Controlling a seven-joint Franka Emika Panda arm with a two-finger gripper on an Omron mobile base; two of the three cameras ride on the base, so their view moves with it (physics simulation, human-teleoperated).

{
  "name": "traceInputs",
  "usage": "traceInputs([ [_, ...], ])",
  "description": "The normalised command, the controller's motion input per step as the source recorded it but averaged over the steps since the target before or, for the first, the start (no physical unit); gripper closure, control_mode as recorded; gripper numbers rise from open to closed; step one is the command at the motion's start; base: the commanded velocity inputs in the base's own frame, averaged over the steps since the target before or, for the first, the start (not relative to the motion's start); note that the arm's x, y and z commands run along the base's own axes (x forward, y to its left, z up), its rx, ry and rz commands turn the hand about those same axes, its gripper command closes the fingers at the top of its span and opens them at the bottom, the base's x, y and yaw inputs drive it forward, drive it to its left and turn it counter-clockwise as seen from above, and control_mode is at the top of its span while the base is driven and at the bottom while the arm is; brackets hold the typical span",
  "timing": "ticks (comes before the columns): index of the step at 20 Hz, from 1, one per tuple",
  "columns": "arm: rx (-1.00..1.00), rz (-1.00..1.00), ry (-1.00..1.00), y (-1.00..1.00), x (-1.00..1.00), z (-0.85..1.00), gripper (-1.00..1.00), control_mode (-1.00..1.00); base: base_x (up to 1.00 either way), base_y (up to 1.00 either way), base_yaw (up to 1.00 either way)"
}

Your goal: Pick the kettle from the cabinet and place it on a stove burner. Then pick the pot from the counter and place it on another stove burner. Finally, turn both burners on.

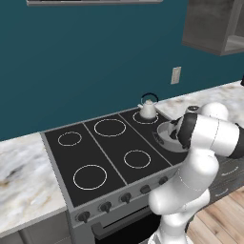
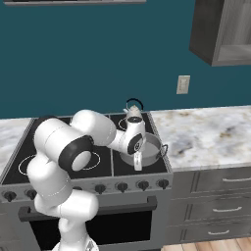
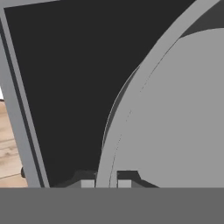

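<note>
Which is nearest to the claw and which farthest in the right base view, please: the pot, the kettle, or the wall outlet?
1. The pot: the claw is shut on its near rim, over the cooktop's front right.
2. The kettle: on the back burner, just behind.
3. The wall outlet: up on the wall, to the right.

Black cooktop (image 1: 90, 152) w/ white ring burners, dark knob row (image 1: 125, 197) along front edge. Kettle (image 1: 147, 108) upright on back-right ring. Pot (image 1: 167, 135) on front-right burner, partly hidden behind white arm (image 1: 200, 157). Marble counter (image 1: 21, 176) both sides. Cabinet (image 1: 214, 24) top right; outlet (image 1: 176, 75) on teal wall.
</note>
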Motion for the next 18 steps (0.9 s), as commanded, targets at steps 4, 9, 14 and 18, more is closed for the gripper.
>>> traceInputs([
  [4,0.00,0.00,0.00,-0.01,0.00,-0.10,-1.00,-1.00,0.00,0.00,0.00],
  [9,0.00,0.00,0.00,0.00,0.00,0.00,-1.00,-1.00,0.00,0.00,0.00],
  [14,0.00,0.00,-0.01,0.00,-0.05,0.00,-1.00,-1.00,0.00,0.00,0.00],
  [18,0.00,0.00,0.00,-0.04,-0.23,0.00,-1.00,-1.00,0.00,0.00,0.00],
])
